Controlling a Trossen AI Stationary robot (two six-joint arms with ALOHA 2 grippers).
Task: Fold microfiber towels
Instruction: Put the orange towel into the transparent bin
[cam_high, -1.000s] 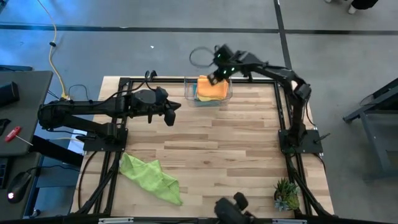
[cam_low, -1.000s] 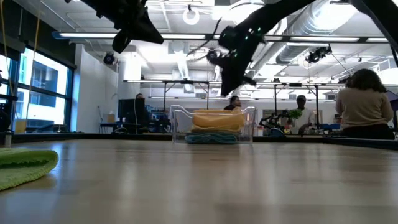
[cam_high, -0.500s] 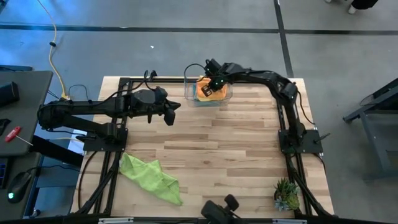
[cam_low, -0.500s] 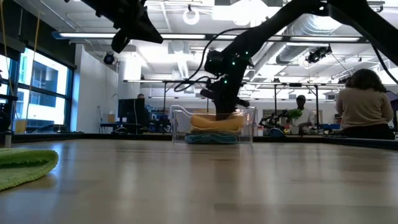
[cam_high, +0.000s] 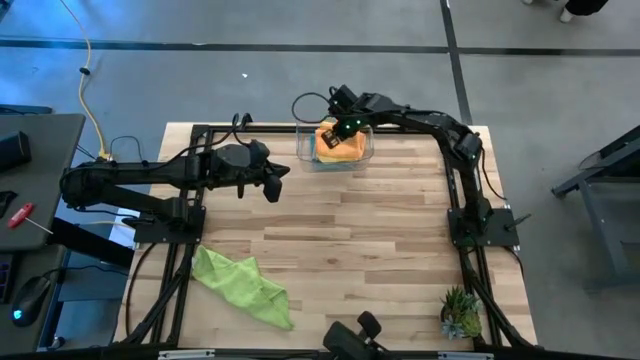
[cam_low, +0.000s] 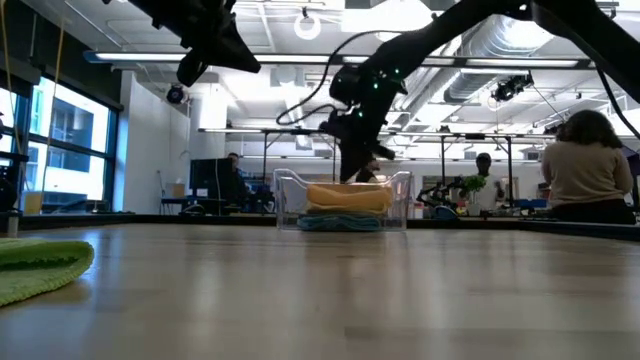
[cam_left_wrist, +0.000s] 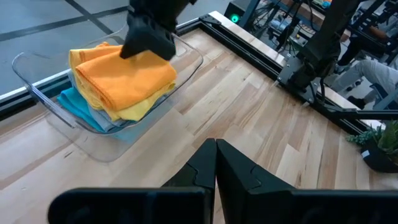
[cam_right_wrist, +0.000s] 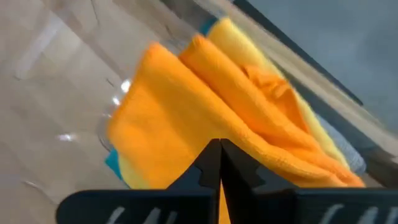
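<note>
Five towels show: four folded and stacked in the clear plastic bin (cam_left_wrist: 186, 68) at the middle of the surface's (cam_high: 380, 240) far edge, one loose. The orange towel (cam_left_wrist: 127, 78) tops the stack, then the yellow towel (cam_left_wrist: 134, 111), grey towel (cam_left_wrist: 111, 124) and teal towel (cam_left_wrist: 74, 106); only slivers of the lower three show. The lime green towel (cam_high: 243, 287) lies crumpled near the near left corner, its long axis running diagonally toward the near edge. The right pincer (cam_high: 333, 127), fingers pressed together and empty, sits just above the orange towel. The left pincer (cam_high: 272, 190), also closed on nothing, hangs over the surface's far left part
</note>
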